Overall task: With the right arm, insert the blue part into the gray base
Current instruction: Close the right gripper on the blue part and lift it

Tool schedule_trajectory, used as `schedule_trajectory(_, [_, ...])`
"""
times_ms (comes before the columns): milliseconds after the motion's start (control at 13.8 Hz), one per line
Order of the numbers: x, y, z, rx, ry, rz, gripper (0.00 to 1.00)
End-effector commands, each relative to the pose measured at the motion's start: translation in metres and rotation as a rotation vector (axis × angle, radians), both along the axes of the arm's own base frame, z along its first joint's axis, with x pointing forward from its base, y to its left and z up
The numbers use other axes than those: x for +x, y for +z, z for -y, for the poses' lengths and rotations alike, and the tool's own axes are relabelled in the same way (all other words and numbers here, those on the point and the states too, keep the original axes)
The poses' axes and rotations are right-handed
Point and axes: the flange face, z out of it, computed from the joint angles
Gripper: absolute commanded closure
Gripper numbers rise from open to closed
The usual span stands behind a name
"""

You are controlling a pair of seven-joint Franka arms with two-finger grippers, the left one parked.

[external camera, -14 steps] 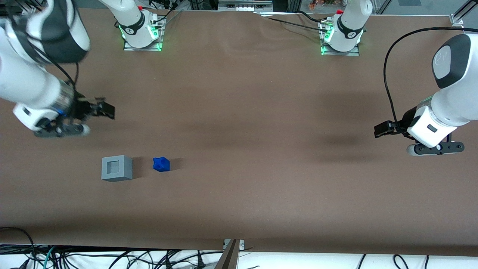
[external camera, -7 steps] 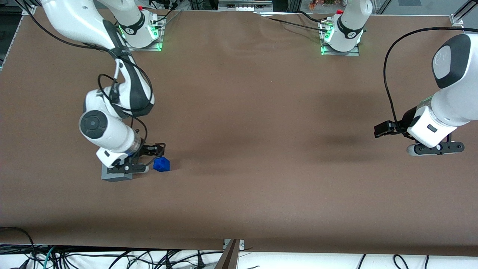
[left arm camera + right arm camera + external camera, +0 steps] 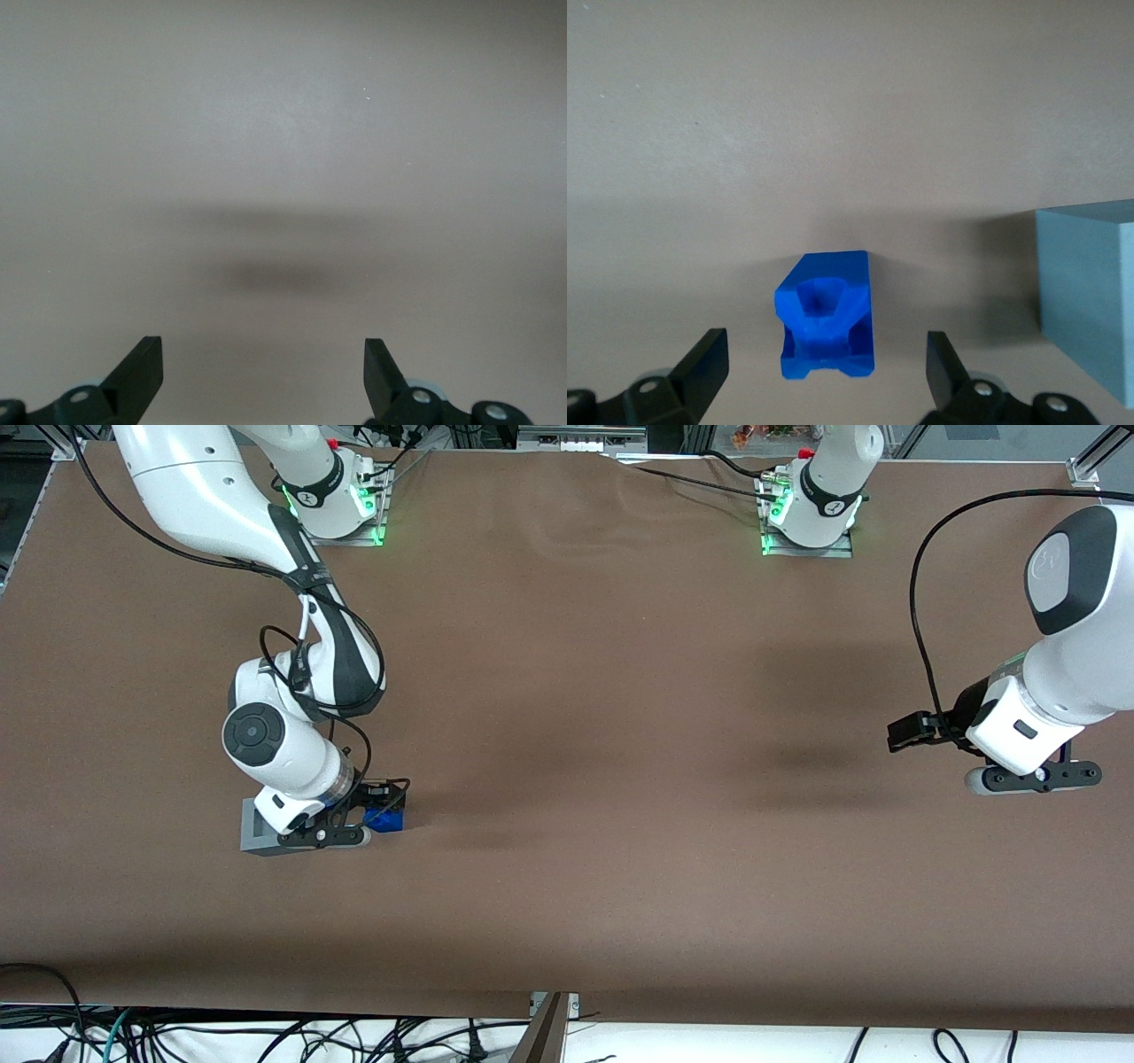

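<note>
Now that the right arm (image 3: 266,740) has swung in from the table's edge, its gripper (image 3: 383,804) hangs spread wide over the blue part (image 3: 825,315), which sits untouched just beside the gray base (image 3: 1090,292), so the grasp looks imminent.

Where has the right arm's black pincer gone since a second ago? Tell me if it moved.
Yes. The black pincer came down toward the front camera, now open over the small bright-blue plastic part, beside the light gray plastic cube base.

One blue part (image 3: 386,820) — one gray base (image 3: 257,834) — one gripper (image 3: 384,801) above blue part.
</note>
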Motion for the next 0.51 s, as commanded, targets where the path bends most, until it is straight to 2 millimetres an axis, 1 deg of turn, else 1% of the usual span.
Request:
schedule_trajectory(0, [0.008,-0.014,-0.005,0.009,-0.008,0.039,0.02])
schedule_trajectory(72, [0.008,-0.019,-0.008,0.013,-0.004,0.049,0.02])
schedule_trajectory(144, [0.007,-0.023,-0.009,0.012,-0.003,0.045,0.07])
schedule_trajectory(217, [0.007,-0.025,-0.01,0.01,0.0,0.042,0.15])
schedule_trajectory(433, [0.008,-0.021,-0.01,0.01,0.011,0.049,0.51])
